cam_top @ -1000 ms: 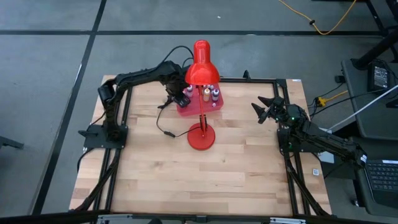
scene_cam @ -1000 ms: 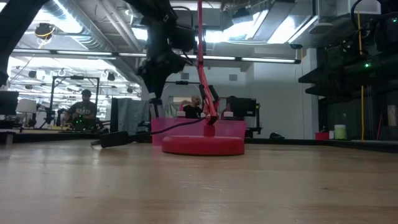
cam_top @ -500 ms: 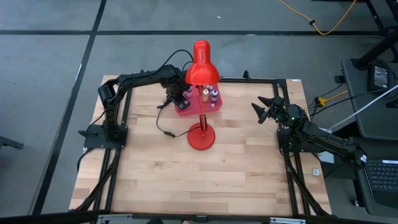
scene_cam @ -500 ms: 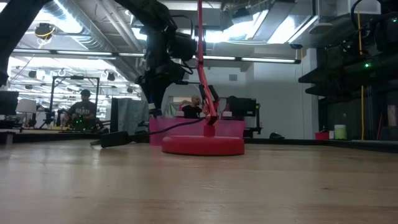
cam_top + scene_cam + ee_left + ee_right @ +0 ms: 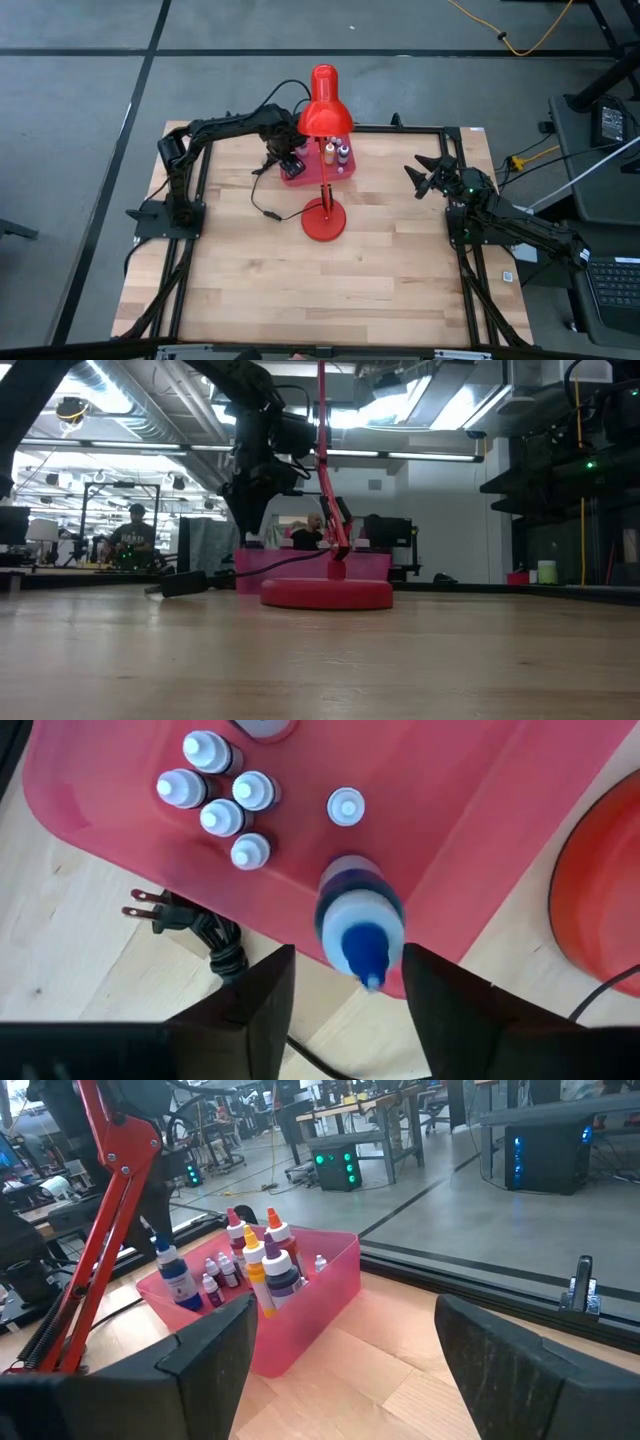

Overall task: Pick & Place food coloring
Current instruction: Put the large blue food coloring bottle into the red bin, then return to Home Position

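So you're at the release step: your left hand [image 5: 340, 990] hangs open over the pink tray [image 5: 480, 830], a blue bottle [image 5: 358, 920] right between its fingers, tiny food coloring bottles [image 5: 225, 795] just beyond. Next, open wider and lift away carefully. Right hand [image 5: 425, 178] waits open, well off.

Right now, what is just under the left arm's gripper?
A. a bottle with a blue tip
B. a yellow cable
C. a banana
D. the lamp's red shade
A: the left wrist view shows the blue-tipped bottle standing in the pink tray, right between the two fingers of the left gripper.
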Motion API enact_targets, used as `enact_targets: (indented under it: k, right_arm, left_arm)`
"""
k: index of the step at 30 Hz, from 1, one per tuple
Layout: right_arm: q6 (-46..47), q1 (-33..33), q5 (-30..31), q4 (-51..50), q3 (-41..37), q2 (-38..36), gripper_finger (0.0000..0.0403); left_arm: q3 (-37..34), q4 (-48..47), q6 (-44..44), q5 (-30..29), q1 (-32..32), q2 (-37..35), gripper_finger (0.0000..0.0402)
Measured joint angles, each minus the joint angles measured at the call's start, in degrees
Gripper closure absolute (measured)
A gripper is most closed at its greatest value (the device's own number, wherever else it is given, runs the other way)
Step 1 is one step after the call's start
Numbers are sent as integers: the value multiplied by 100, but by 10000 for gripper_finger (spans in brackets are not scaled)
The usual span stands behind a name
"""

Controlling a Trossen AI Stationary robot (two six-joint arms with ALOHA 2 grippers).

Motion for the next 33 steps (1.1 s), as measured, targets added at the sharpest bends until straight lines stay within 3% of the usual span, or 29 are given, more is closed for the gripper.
enact_targets:
  k: [10, 22, 28, 33]
  right_arm:
    - [-1, -1, 0, 0, 0, -1, 97]
    - [6, -1, 0, -1, 0, -1, 97]
    - [5, 0, 0, -1, 0, -1, 97]
    - [5, 0, 0, 0, 0, -1, 97]
  left_arm:
    - [430, -94, -56, -108, 69, -126, 188]
    - [504, -539, -556, -350, 265, -1146, 100]
    - [202, -1256, -352, -485, 178, -1896, 82]
    - [-619, -1132, 269, -280, -145, -2787, 85]
